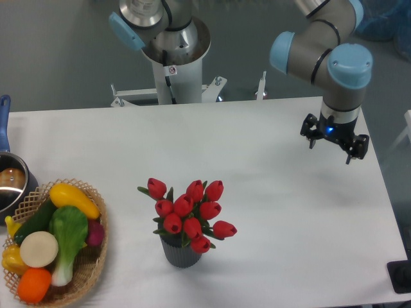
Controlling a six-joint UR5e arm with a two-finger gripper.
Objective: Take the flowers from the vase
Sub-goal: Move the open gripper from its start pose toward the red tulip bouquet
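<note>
The flowers (188,215), a bunch of red tulip buds with green leaves, stand upright in the vase (181,253), a small dark grey ribbed cylinder near the table's front edge at the centre. My gripper (331,151) hangs above the table's far right side, well away from the flowers, up and to their right. It points down, and its two black fingers stand apart with nothing between them.
A wicker basket (96,266) of vegetables sits at the front left. Behind it at the left edge is a steel pot (11,186) with a blue handle. The white table (270,212) ends just right of the gripper. The arm's base (172,58) stands behind the table.
</note>
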